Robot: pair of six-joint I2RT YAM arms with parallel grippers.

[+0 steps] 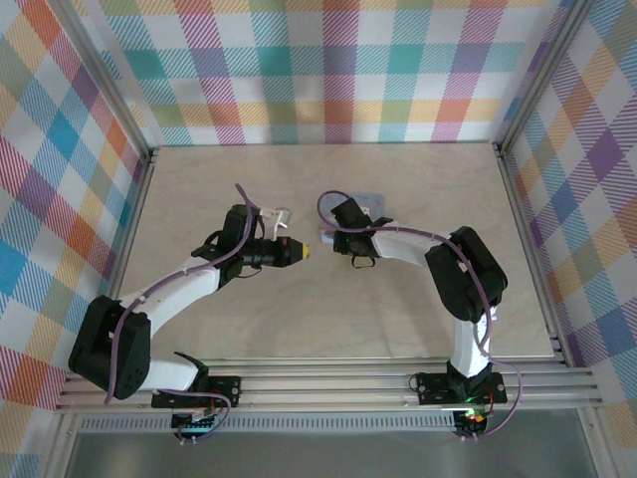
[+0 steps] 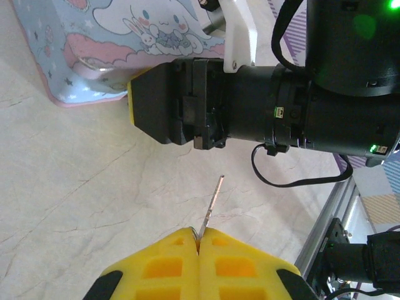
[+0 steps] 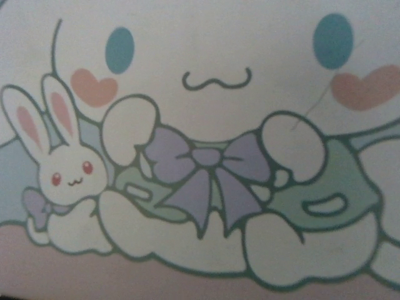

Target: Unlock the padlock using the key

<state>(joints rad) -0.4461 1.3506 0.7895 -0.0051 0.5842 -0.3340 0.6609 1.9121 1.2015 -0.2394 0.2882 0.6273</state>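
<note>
Here, the thin silver metal key (image 2: 212, 203) is pinched between the yellow foam pads (image 2: 240, 265) of the left gripper (image 2: 199, 239), which are pressed together on it. It is held clear of the surface, over the middle of the bench and well apart from all four edges. Its long axis runs straight out in line with the fingers, leaning a little to one side. Its free tip points at the black body of the right gripper (image 2: 134, 100), just short of it. That gripper's yellow-edged tip sits against the lower edge of a pale blue rectangular tin printed with a cartoon rabbit (image 2: 125, 31), toward the far edge of the bench. We cannot tell how wide its fingers stand.

The bench (image 1: 249, 319) is a pale, faintly veined board. Walls of pastel plaid cloth (image 1: 318, 70) close it in on three sides, and aluminium rails (image 1: 328, 383) run along its near edge.

We see the key edge-on: a narrow, flat sliver of bare metal with a dull glint, its head hidden between the pads.
</note>
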